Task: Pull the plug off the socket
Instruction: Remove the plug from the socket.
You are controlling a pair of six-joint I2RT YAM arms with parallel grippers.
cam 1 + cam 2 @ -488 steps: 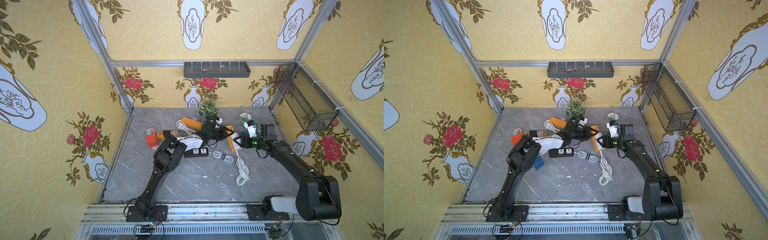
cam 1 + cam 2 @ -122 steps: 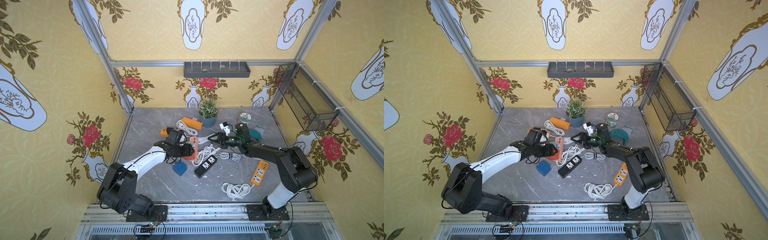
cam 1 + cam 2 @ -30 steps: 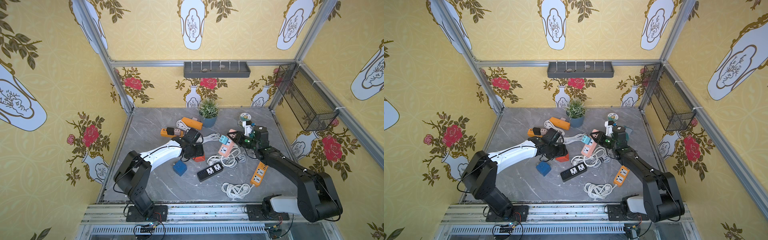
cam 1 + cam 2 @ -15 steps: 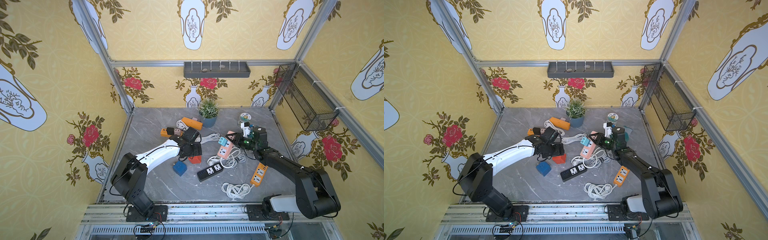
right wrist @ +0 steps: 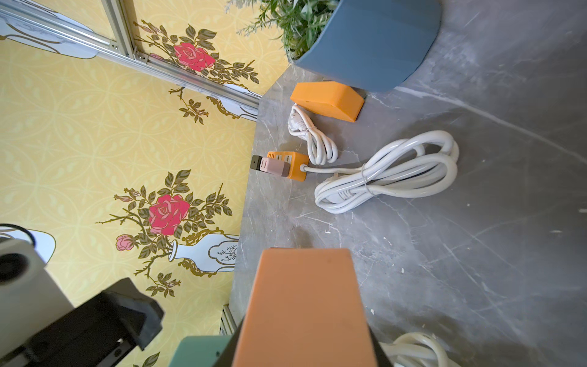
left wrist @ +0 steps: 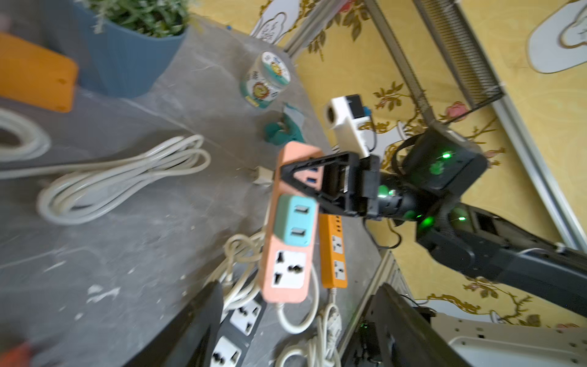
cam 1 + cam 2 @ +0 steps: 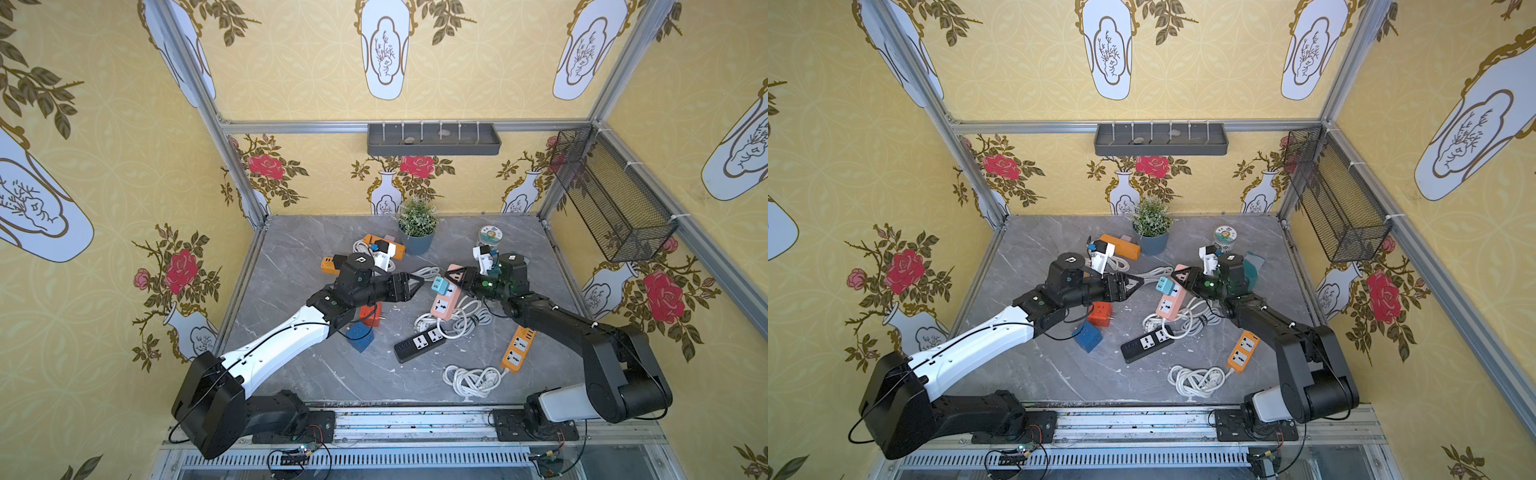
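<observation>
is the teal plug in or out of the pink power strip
in: the teal plug sits flush on the pink power strip, no gap or prongs showing

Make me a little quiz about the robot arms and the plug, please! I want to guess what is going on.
1. True or false: the left gripper is holding the teal plug.
2. What grips the pink power strip?
A) the left gripper
B) the right gripper
C) nothing, it lies loose
3. Short answer: is the teal plug out of its socket yet?

Key
1. False. Its jaws are open and empty, pointing toward the plug.
2. B. It is shut on one end of the strip.
3. No. The plug sits in the pink power strip.
</observation>
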